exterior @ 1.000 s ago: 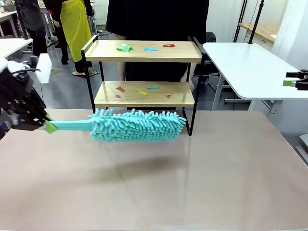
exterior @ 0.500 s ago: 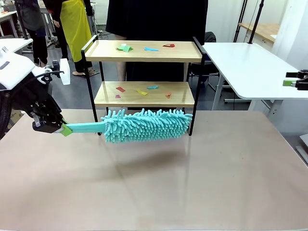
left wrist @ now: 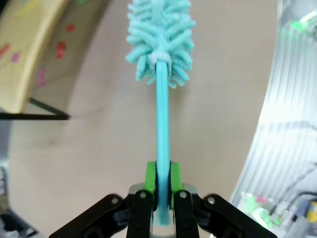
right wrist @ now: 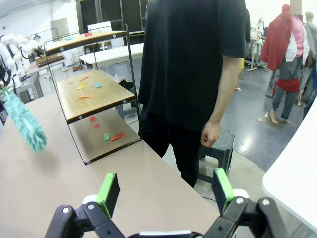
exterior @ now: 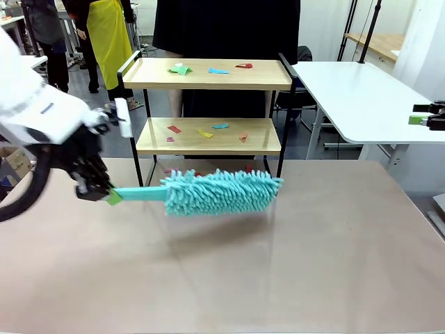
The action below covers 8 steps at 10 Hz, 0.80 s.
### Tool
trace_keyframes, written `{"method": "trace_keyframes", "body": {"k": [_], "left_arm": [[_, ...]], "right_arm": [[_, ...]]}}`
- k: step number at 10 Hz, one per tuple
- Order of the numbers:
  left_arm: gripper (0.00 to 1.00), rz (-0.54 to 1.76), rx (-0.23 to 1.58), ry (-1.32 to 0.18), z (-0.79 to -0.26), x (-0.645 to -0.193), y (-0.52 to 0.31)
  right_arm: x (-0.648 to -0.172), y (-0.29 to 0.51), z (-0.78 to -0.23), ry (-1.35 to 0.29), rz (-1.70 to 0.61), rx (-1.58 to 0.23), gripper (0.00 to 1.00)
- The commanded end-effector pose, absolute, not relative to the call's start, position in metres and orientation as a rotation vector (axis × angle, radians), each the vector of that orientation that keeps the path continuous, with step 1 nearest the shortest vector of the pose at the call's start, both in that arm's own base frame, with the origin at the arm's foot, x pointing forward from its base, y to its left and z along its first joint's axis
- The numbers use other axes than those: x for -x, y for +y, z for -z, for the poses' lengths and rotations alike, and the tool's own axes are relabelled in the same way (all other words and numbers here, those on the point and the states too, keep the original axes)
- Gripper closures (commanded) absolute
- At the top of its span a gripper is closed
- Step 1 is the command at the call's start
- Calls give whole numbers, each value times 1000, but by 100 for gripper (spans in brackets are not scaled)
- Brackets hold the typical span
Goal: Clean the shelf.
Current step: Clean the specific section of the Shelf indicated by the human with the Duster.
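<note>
Since a second ago, the left gripper (exterior: 111,196) and its turquoise duster (exterior: 222,191) have slid rightward along the front of the shelf (exterior: 208,83). The tan table (exterior: 292,264) has a dull sheen. A white table (exterior: 361,90) stands off to the right, and a person in black (right wrist: 193,64) stands behind the shelf. The shelf sits at the tan table's far edge, its two wooden boards in a black frame dotted with coloured paper scraps (exterior: 217,70). The left gripper clamps the duster's handle, holding it level, the fluffy head low before the shelf's legs. The right gripper (right wrist: 166,191) gapes wide, holding nothing.
</note>
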<state>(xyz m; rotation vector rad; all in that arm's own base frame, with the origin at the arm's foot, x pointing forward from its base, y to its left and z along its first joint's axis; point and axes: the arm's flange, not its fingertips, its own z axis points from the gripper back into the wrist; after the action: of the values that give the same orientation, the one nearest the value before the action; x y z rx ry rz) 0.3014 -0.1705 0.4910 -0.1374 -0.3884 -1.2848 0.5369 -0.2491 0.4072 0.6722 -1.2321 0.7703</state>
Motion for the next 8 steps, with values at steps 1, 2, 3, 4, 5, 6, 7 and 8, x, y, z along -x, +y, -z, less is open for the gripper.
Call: {"method": "trace_keyframes", "body": {"k": [1, 2, 3, 4, 5, 6, 7, 8], "left_arm": [[86, 1213, 109, -373, -476, -312, -201], [86, 1174, 112, -386, -470, -312, -208], [86, 1123, 123, -406, -463, -309, -215], [86, 1061, 151, -417, -456, -305, -224], [86, 1017, 143, -431, -452, -301, -232], [86, 950, 129, -457, -448, -298, -242], [86, 905, 149, -464, -443, -300, -249], [86, 848, 158, -462, -439, -306, -255]], "right_arm": [[-537, -247, -410, -1234, -775, -672, 0], [-537, -247, -410, -1234, -775, -672, 0], [-537, -247, -410, -1234, -775, -672, 0], [-537, -247, -410, -1234, -775, -672, 0], [-537, -247, -410, -1234, -775, -672, 0], [-537, -247, -410, -1234, -775, -672, 0], [-537, -247, -410, -1234, -775, -672, 0], [-537, -247, -410, -1234, -775, -672, 0]]}}
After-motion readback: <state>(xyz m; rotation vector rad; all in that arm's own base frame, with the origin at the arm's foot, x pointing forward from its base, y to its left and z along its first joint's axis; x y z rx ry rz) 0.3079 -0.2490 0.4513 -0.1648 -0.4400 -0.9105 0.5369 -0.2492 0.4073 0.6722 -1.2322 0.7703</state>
